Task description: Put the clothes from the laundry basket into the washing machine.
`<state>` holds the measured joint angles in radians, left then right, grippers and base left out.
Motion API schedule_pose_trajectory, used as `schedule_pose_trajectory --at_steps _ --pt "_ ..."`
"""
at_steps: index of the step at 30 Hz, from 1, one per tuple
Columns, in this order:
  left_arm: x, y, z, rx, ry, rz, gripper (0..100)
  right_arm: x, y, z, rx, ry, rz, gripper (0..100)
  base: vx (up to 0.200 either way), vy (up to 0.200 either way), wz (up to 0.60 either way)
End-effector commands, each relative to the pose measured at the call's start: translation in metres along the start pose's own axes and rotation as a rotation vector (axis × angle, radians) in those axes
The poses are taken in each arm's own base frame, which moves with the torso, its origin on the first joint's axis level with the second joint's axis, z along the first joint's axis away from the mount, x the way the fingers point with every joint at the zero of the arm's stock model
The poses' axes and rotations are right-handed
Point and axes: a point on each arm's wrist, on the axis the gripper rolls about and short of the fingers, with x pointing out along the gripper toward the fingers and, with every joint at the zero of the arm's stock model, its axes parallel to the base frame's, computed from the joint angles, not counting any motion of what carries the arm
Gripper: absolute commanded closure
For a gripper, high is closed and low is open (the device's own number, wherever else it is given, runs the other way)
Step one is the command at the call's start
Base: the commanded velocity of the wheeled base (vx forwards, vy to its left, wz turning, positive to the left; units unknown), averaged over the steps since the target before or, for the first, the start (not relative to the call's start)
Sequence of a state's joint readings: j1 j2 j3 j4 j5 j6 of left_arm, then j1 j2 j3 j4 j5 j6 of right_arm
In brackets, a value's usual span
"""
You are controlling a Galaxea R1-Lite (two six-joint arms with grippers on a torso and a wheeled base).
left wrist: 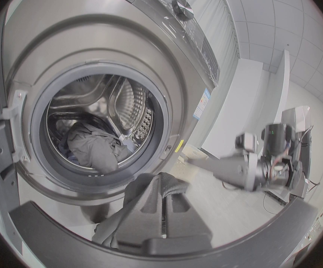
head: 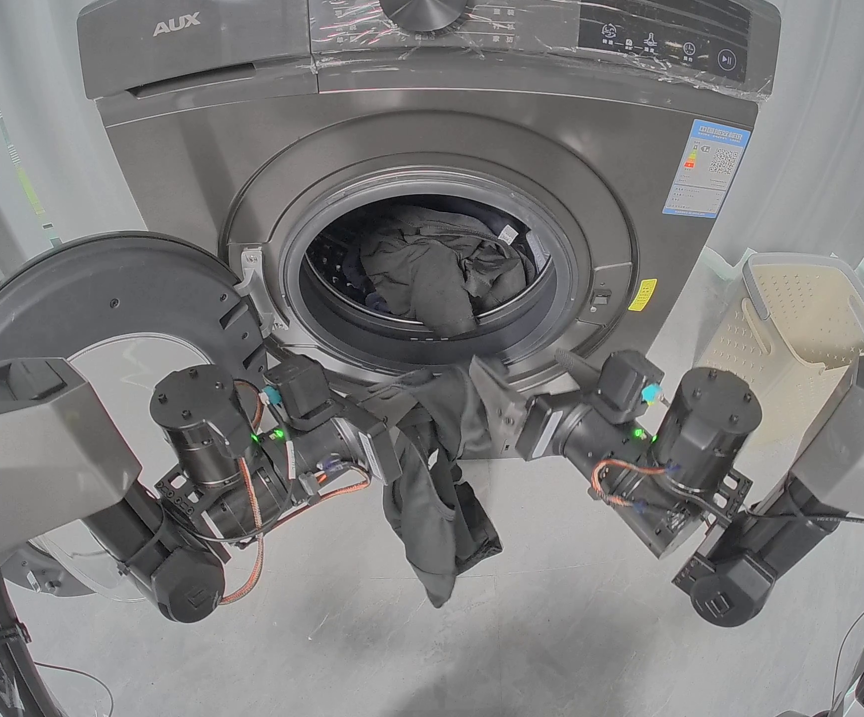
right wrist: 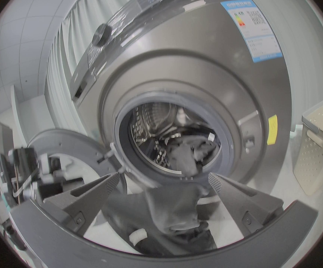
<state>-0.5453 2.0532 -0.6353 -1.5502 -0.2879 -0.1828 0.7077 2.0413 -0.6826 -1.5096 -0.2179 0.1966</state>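
Left gripper [left wrist: 164, 194] pinches the dark garment [head: 437, 520], which hangs lengthwise just below and in front of the open drum [head: 422, 261], so it likely needs lifting up and forward, while the right gripper [right wrist: 163, 181] gapes wide at its top edge.

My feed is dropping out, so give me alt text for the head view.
A dark garment hangs just below the open mouth of the washing machine, pinched by the left gripper, the open right gripper at its other side. More dark clothes lie in the drum; the door is swung left and a cream basket stands to the right.
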Motion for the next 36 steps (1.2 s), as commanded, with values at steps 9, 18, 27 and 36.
schedule_pose_trajectory --at_steps 9,18,27,36 --pt "0.001 0.001 0.023 0.017 -0.078 0.007 100 -0.035 -0.002 -0.05 -0.052 0.241 0.015 0 0.0 0.0 0.0" --pt "0.003 0.004 0.03 0.011 -0.109 0.013 100 -0.042 0.032 -0.07 -0.043 0.289 0.189 0 0.0 0.0 0.0" --pt "0.004 0.005 0.028 0.011 -0.104 0.018 100 -0.049 0.056 -0.079 -0.039 0.316 0.292 0 0.0 0.0 0.0" --pt "0.01 0.01 0.026 0.008 -0.118 0.062 100 -0.059 0.074 -0.089 -0.033 0.355 0.371 0 0.0 0.0 0.0"
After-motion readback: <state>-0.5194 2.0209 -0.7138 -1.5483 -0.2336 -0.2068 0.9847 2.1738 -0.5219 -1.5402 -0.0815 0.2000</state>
